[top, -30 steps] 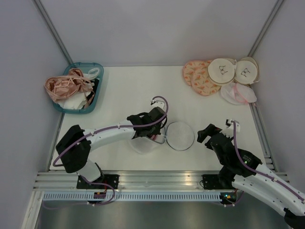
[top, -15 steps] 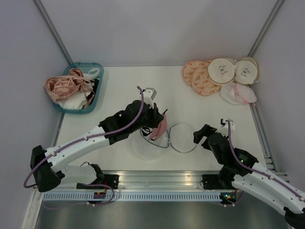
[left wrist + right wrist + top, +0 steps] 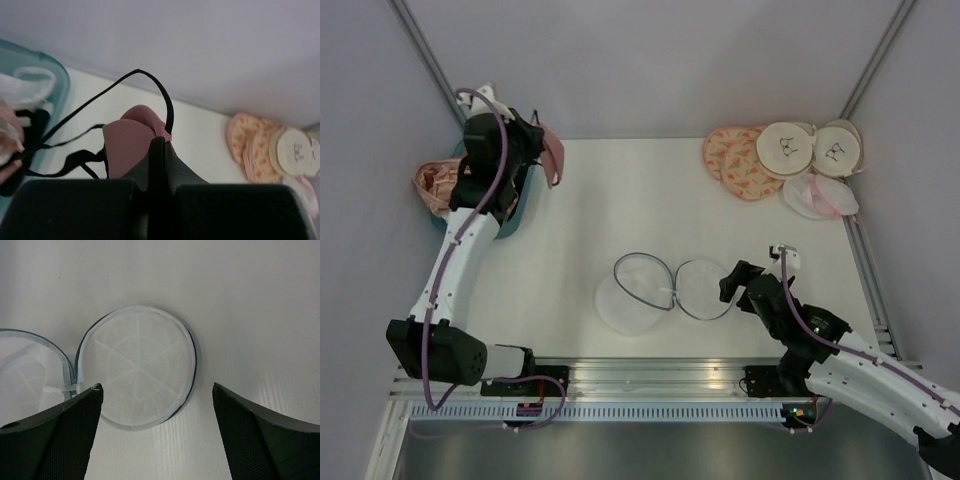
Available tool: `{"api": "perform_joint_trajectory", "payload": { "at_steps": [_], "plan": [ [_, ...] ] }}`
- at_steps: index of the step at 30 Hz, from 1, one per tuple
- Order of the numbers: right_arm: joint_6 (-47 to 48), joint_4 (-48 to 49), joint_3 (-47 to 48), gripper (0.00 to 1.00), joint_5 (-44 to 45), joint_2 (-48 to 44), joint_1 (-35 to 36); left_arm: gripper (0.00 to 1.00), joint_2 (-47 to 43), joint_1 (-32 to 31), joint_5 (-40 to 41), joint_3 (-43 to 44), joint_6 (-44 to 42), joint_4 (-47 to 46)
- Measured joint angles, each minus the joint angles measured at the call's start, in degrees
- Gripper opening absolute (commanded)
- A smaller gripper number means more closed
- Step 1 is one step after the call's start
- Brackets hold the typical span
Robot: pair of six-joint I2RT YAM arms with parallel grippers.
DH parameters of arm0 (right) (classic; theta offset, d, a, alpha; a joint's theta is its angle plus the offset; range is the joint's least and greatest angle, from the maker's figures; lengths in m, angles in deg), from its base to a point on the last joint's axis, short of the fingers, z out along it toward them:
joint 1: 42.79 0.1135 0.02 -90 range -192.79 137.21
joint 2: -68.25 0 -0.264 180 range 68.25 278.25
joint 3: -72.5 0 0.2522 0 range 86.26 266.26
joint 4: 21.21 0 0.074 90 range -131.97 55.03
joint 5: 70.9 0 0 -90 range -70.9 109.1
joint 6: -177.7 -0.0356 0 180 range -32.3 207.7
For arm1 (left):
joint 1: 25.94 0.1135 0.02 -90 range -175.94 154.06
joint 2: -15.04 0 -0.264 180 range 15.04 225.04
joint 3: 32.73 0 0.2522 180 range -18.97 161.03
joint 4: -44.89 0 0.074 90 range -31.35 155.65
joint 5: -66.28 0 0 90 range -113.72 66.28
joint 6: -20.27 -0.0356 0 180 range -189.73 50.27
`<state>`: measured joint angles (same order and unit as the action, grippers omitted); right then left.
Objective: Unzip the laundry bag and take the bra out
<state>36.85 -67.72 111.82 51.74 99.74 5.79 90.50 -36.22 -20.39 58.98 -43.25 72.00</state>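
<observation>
So the translucent white mesh drum-shaped laundry bag [image 3: 625,302] with the dark zip rim sat unzipped at the front middle of the white table [image 3: 590,200], its round lid [image 3: 702,288] flopped open beside it, and it looked empty to me. The left gripper [image 3: 159,150] was clamped shut on the dusty-pink bra with thin black straps [image 3: 554,160], up by the teal plastic basket [image 3: 60,75] at the far left, well apart from the bag. The right gripper [image 3: 731,283] hovered by the lid with its jaws wide, holding nothing, so I'd say it was basically done bar dropping the bra.

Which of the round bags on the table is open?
The white mesh laundry bag at front centre: its lid lies flipped out beside it. The peach pouches and cream pouches lie flat.
</observation>
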Motion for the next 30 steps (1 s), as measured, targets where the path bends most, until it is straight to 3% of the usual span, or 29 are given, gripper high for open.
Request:
{"api": "perform_joint_trajectory", "payload": {
  "at_steps": [5, 10, 18, 25, 28, 30],
  "plan": [
    [1.84, 2.19, 1.51, 0.94, -1.49, 5.01, 0.0, 0.02, 9.05, 14.69, -2.51, 15.5, -0.9, 1.53],
    [3.17, 4.39, 2.29, 0.94, -3.5, 8.2, 0.0, 0.02, 17.99, 23.3, -2.73, 26.62, -1.09, 1.81],
    [4.68, 5.33, 2.36, 0.95, -5.07, 9.18, 0.0, 0.02, 30.01, 25.42, 1.97, 28.2, -1.11, 3.93],
    [5.11, 4.94, 2.36, 0.94, -5.84, 6.82, 0.0, 0.02, 34.77, 26.75, 8.72, 28.0, -1.16, 4.57],
    [5.11, 4.87, 2.36, 0.94, -5.86, 6.6, 0.0, 0.16, 35.43, 27.3, 9.11, 28.0, -1.49, 4.48],
    [5.18, 4.83, 2.36, 0.94, -5.88, 6.6, 0.0, 0.49, 35.95, 27.36, 9.14, 27.96, -2.08, 4.31]
  ]
}}
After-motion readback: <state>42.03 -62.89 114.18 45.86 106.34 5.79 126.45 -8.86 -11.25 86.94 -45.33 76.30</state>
